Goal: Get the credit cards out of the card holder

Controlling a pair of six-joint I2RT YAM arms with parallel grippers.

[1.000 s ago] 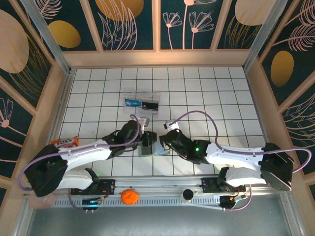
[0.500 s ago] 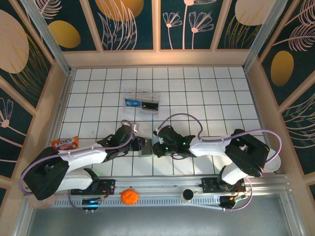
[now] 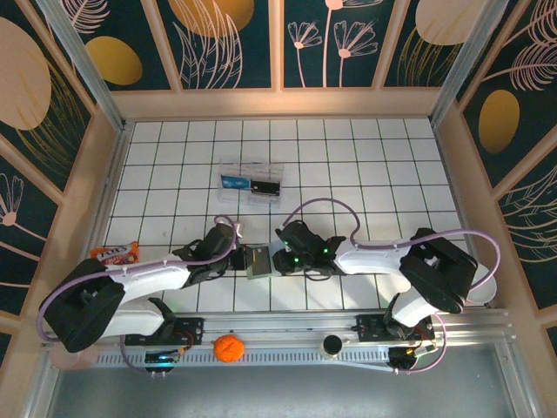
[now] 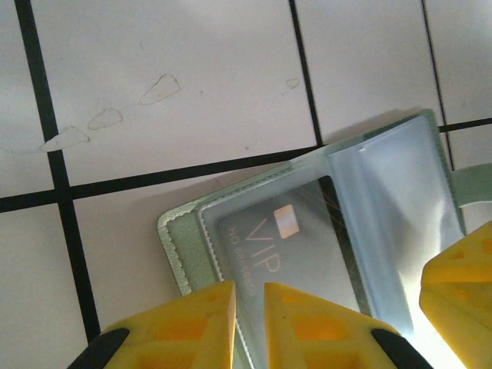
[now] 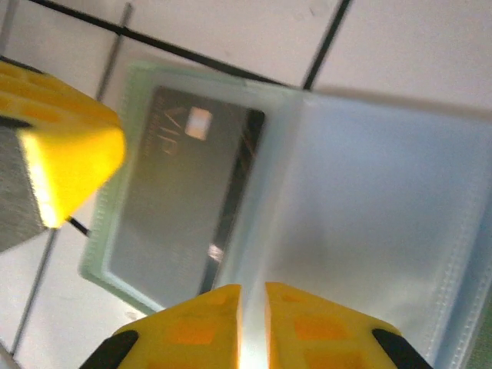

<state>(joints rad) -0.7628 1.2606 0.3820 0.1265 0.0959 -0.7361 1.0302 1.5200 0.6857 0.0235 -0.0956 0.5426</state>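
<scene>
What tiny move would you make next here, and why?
Probably have the left gripper pinch the VIP card and start sliding it out while the right gripper holds the card holder down. The holder lies open on the table, the card sits fully inside its clear sleeve, and both grippers' fingers are nearly together over the holder.

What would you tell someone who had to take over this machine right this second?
Left gripper: nearly shut, above the card holder at its edge beside the card, holding nothing yet.
Right gripper: nearly shut at the holder's middle fold, over a clear sleeve but not gripping it.
The card holder lies open on the table between the arms.
Done: holder opened.
Left to do: the dark "VIP" card sits in its sleeve; slide it out. Other cards cannot be made out.
</scene>
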